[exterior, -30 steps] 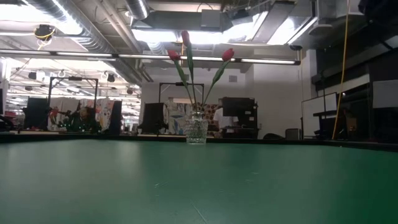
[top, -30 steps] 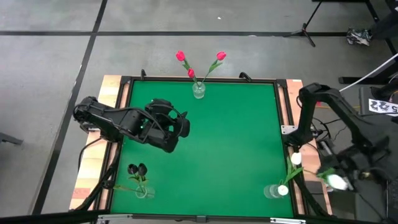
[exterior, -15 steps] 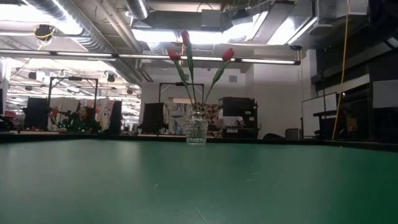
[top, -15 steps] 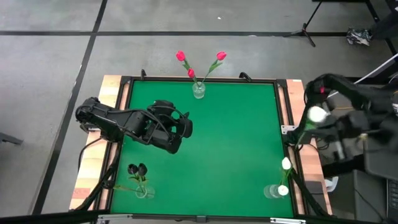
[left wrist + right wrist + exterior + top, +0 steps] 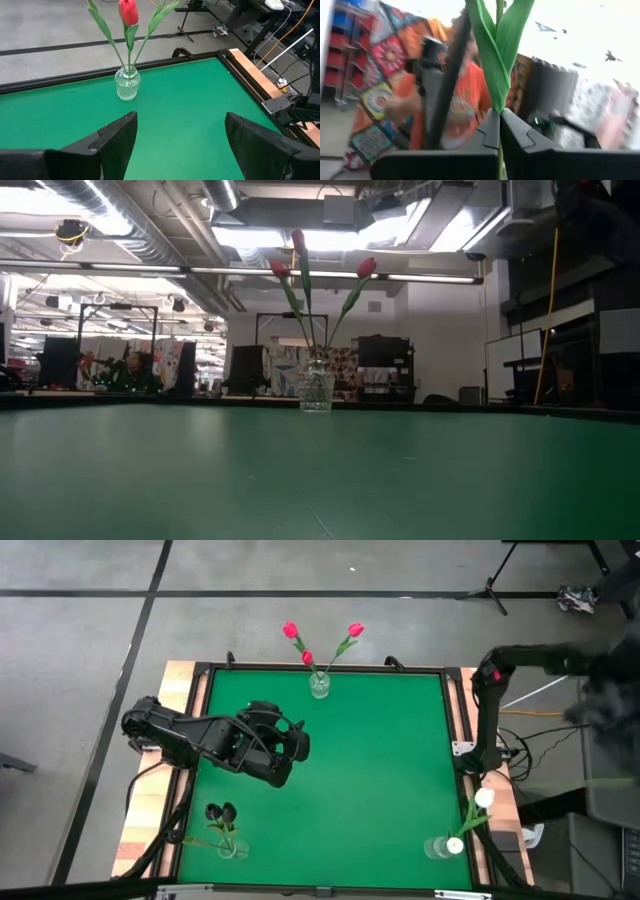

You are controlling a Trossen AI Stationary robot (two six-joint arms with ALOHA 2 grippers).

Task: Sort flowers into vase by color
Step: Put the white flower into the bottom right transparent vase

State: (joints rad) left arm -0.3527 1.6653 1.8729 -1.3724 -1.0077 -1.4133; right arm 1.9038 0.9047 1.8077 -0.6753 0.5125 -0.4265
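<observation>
- Flowers are split over three little glass vases on the green table (image 5: 350,760), as seen from overhead: three pink-red tulips (image 5: 290,630) in the vase (image 5: 319,686) at the middle of the far edge, the near-black ones (image 5: 220,812) in a vase (image 5: 230,848) at the near left corner, and white ones (image 5: 484,798) in a vase (image 5: 436,848) at the near right corner.
- One more flower, a green stem with leaves (image 5: 499,55), is pinched between the right gripper (image 5: 500,130) fingers; its head is out of shot, but the overhead view a moment ago showed it white.
- That right arm (image 5: 490,710) is off past the table's right edge, swung up and pretty blurry, and its wrist camera faces the room, with a person in an orange top (image 5: 465,100) in the background.
- Left gripper (image 5: 180,130) hangs over the left-middle of the table with fingers spread apart and nothing between them, pointed at the pink-red vase.
- Table-level camera shows only that vase with its three tulips standing up in it.
</observation>
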